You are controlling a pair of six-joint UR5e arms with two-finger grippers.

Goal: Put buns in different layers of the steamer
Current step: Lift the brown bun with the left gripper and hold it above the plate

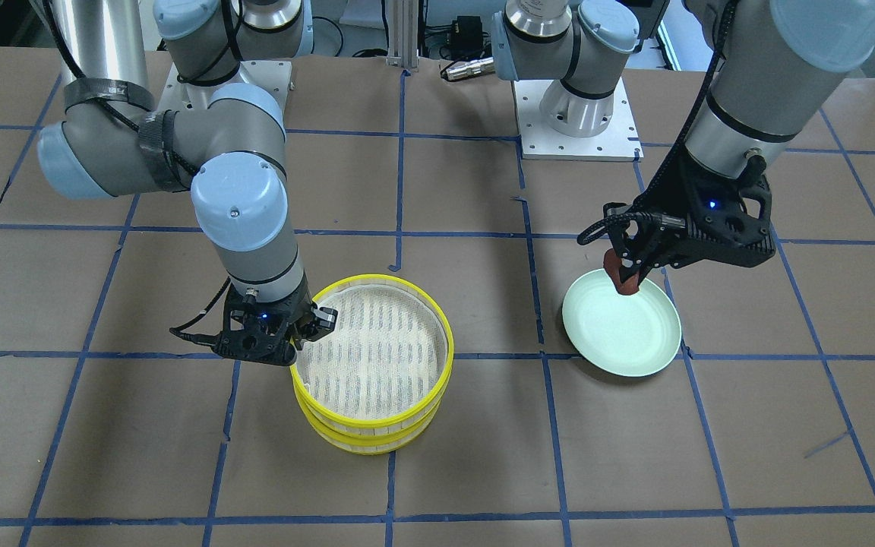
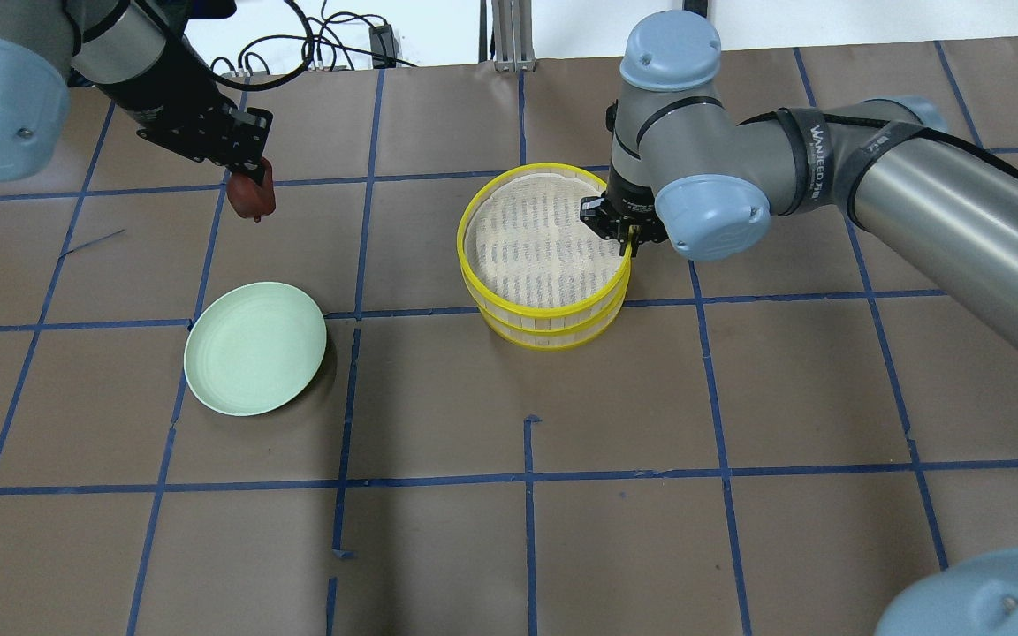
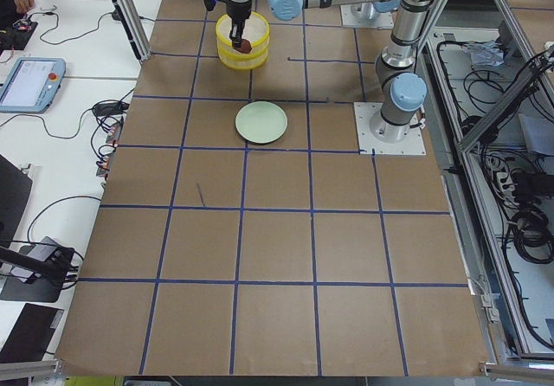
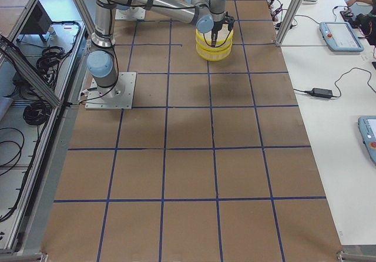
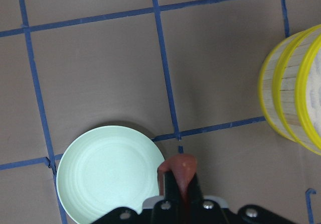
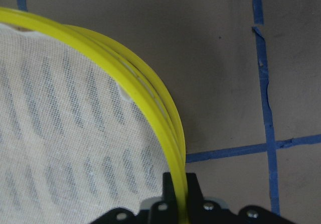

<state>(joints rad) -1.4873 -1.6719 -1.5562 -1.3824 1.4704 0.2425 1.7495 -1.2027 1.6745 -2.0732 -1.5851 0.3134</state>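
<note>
Left hand (image 1: 627, 273) clamps the reddish-brown bun (image 2: 253, 200) near the green plate (image 2: 254, 347); right hand (image 2: 628, 242) pinches the top layer (image 1: 384, 278) by its rim

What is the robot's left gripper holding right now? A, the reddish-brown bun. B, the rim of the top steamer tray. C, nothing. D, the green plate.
A: the left gripper is shut on the reddish-brown bun, held in the air near the pale green plate; the right gripper grips the top steamer tray.
</note>
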